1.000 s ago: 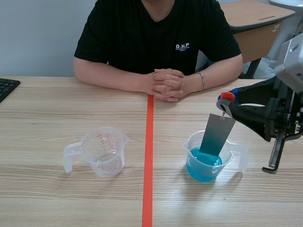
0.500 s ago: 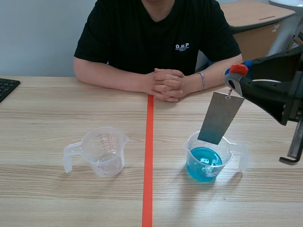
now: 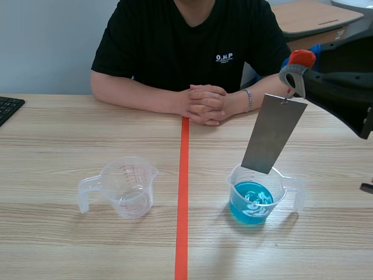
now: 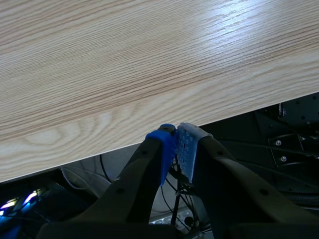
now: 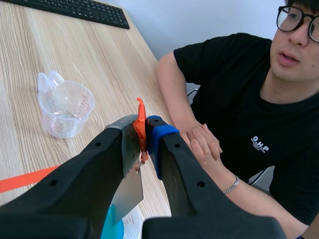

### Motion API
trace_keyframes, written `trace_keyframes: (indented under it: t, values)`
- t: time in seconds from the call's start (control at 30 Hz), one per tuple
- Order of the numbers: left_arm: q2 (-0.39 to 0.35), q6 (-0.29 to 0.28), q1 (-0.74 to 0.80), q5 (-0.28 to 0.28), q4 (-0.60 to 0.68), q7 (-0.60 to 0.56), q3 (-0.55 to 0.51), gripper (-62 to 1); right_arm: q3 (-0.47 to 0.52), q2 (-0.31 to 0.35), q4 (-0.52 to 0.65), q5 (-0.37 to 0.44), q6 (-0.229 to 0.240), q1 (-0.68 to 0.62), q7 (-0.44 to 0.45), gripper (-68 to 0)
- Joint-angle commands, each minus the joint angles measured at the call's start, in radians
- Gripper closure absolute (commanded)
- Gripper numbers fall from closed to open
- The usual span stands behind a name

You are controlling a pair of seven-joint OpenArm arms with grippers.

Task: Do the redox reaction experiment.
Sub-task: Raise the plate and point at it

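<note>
A grey metal plate hangs tilted from a small orange-red clip, and my right gripper is shut on that clip. The plate's lower end is just above the rim of a clear beaker of blue liquid, right of the tape line. In the right wrist view the clip sits pinched between the fingers of my right gripper, with the plate below. An empty clear beaker stands left of the line. My left gripper is shut on nothing, over the table's near edge.
A person sits across the table with clasped hands resting on it near the far end of the orange tape line. A black keyboard lies at the far left. The empty beaker also shows ahead of my right gripper.
My right gripper rose and shifted right, lifting the metal plate out of the blue liquid until its lower end cleared the beaker's rim.
</note>
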Motion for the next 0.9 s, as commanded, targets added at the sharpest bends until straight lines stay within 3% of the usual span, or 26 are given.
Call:
trace_keyframes:
  t: [0.0,0.37,0.7,0.87]
  values:
    - [0.002,0.002,0.000,0.000,0.013,-0.014,-0.006,-4.9,0.018,0.016,0.019,0.025,0.006,0.006,-0.002,-1.5]
    - [-0.006,-0.005,0.000,0.000,0.013,-0.041,-0.006,-4.9,0.022,0.016,0.024,0.047,0.006,0.006,-0.019,-1.5]
    - [-0.195,-0.211,-0.018,-0.008,0.032,-0.155,-0.005,-4.9,0.022,0.016,0.024,0.047,0.006,0.006,-0.025,-1.5]
    - [-0.309,-0.237,-0.094,-0.011,0.061,-0.157,0.032,-4.9,0.022,0.016,0.024,0.047,0.006,0.006,-0.026,-1.5]
